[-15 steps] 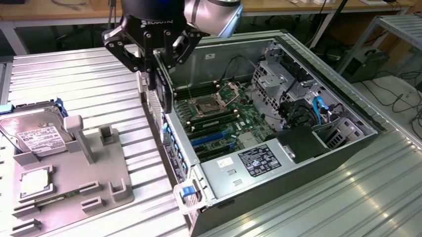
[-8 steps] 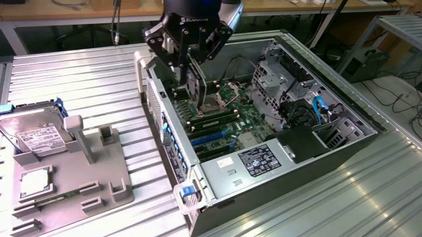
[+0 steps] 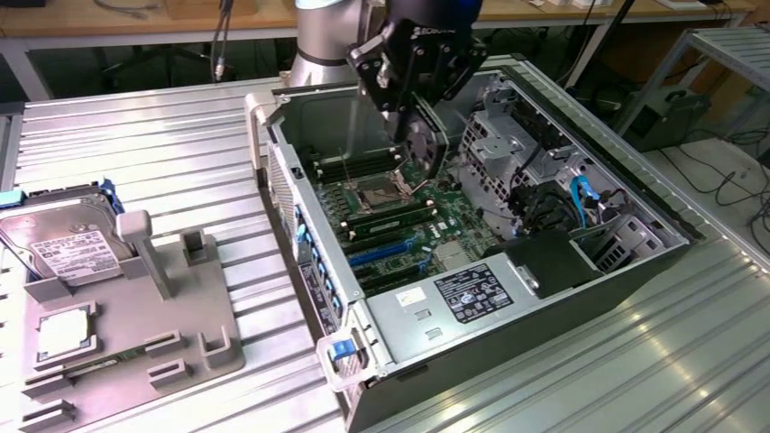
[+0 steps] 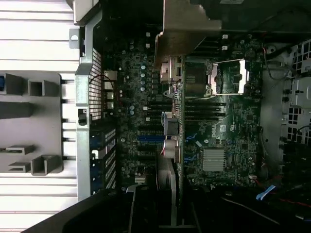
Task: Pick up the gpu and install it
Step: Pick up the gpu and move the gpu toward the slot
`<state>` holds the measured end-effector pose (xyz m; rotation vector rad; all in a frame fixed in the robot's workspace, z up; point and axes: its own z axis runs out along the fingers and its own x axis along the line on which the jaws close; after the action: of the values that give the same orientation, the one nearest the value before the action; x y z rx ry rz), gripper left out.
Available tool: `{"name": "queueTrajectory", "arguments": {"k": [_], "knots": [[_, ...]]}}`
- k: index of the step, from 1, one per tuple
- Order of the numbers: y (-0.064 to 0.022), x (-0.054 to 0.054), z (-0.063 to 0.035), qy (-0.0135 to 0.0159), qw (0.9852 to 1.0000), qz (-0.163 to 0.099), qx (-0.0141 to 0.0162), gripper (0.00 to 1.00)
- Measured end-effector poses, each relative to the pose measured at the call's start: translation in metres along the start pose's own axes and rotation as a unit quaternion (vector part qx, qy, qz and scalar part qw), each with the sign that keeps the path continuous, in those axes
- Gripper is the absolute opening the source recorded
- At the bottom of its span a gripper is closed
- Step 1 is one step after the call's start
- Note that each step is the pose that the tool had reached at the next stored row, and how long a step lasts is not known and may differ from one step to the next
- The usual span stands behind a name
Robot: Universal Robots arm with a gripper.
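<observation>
The gpu (image 3: 424,149) hangs edge-down inside the open computer case (image 3: 361,311), above the motherboard (image 3: 416,225) near the processor socket (image 3: 382,191). My gripper (image 3: 409,113) is shut on its upper edge. The card shows a dark round cooler face and is apart from the board below. In the wrist view the gpu (image 4: 173,160) appears edge-on over the motherboard (image 4: 218,126), its silver end bracket (image 4: 187,29) toward the top of the picture. The blue expansion slots (image 4: 150,138) lie just beside the card's line.
A grey holder fixture (image 3: 132,307) stands on the ribbed metal table at the exterior view's left, with a silver hard drive (image 3: 67,244) and a small square processor chip (image 3: 63,332) on it. Drive cages and cables (image 3: 565,203) crowd the case's far side.
</observation>
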<state>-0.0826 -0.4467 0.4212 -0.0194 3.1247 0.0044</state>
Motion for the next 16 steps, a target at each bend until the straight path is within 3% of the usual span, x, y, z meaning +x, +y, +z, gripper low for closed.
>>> {"name": "queueTrajectory", "arguments": {"k": [5, 11, 14, 16], "knots": [[-0.0003, -0.024, 0.0004, 0.0, 1.0, 0.0, 0.0, 0.28], [-0.0008, -0.064, 0.0012, 0.0, 1.0, 0.0, 0.0, 0.28], [-0.001, -0.076, 0.0015, -0.0001, 1.0, 0.0, 0.0, 0.28], [-0.001, -0.077, 0.0015, 0.0, 1.0, 0.0, 0.0, 0.28]]}}
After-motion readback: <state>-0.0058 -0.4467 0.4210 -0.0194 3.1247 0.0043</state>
